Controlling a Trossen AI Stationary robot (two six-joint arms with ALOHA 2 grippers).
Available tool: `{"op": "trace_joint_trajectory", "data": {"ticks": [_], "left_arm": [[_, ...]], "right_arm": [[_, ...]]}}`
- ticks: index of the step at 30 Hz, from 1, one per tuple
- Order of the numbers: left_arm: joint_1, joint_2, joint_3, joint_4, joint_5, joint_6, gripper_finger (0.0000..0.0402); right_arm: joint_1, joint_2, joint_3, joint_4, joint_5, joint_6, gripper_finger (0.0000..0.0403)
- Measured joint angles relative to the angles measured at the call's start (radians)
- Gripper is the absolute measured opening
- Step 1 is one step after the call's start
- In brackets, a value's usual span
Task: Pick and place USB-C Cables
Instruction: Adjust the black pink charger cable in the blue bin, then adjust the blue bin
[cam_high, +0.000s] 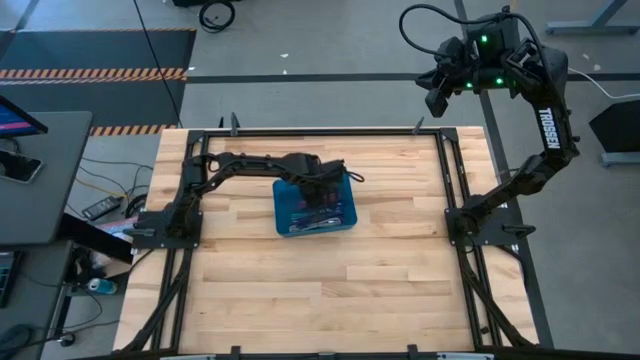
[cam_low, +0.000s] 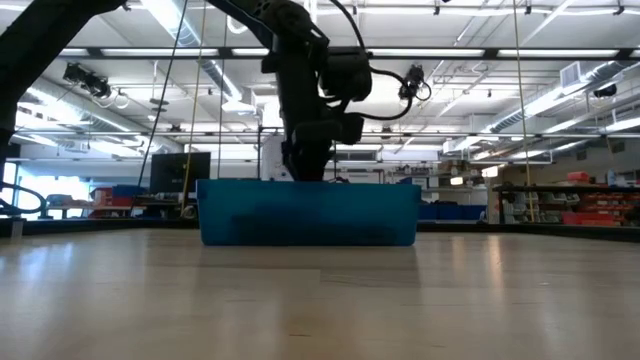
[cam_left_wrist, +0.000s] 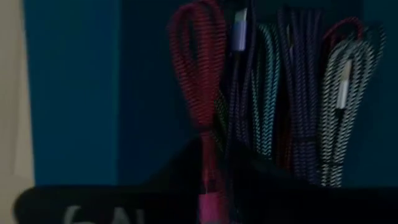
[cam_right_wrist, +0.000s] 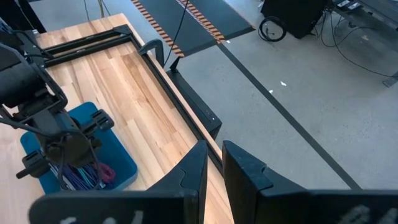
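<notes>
1. Overhead, left gripper (cam_high: 322, 195) down inside the blue bin (cam_high: 284, 222) at the table's (cam_high: 300, 290) middle, right over the cables (cam_high: 318, 215) bunched there. Finger spread not readable from above. Right gripper (cam_high: 437, 97) parked well off beyond the table's far right corner, over the grey floor (cam_high: 330, 100).

2. Level with the tabletop, same left gripper (cam_low: 305, 165) dipping behind the bin's front wall (cam_low: 308, 212); tips hidden by that wall, cables hidden too.

3. Through the left wrist camera, cables lying side by side on the bin floor (cam_left_wrist: 74, 93): a red cable (cam_left_wrist: 198, 68), a teal cable (cam_left_wrist: 267, 87), a dark blue-purple cable (cam_left_wrist: 301, 81), a grey-white cable (cam_left_wrist: 339, 93). Red cable running straight down between the dark fingers (cam_left_wrist: 174, 180), touching or nearly so; cannot tell whether pinched or loose, nor how wide the jaws stand.

4. Through the right wrist camera, right gripper (cam_right_wrist: 214, 165) hanging above the table edge (cam_right_wrist: 180, 106) and the floor, jaws a narrow slot apart, nothing between them. Bin and cables (cam_right_wrist: 87, 174) far off, under the left arm (cam_right_wrist: 37, 106).
</notes>
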Motion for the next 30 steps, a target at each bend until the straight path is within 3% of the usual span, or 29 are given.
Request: {"op": "trace_joint_trajectory", "data": {"ticks": [8,13,17,21,26,30], "left_arm": [[0.001,0.000,0.075,-0.145,-0.011,-0.006,0.0121],[0.012,0.000,0.162,-0.189,-0.154,0.014,0.0117],[0.049,0.000,0.238,-0.170,-0.171,0.063,0.0111],[0.116,-0.001,0.274,-0.173,-0.166,0.064,0.0086],[0.193,-0.001,0.277,-0.216,-0.112,0.054,0.0015],[0.218,-0.001,0.277,-0.213,-0.105,0.056,0.0007]], "right_arm": [[0.000,0.000,0.000,0.000,0.000,0.000,0.0055],[0.000,0.000,0.000,0.000,0.000,0.000,0.0055],[0.000,0.000,0.000,0.000,0.000,0.000,0.0055],[0.000,0.000,0.000,0.000,0.000,0.003,0.0055],[0.000,0.000,0.000,0.000,0.000,0.004,0.0055],[0.000,0.000,0.000,0.000,0.000,0.004,0.0055]]}}
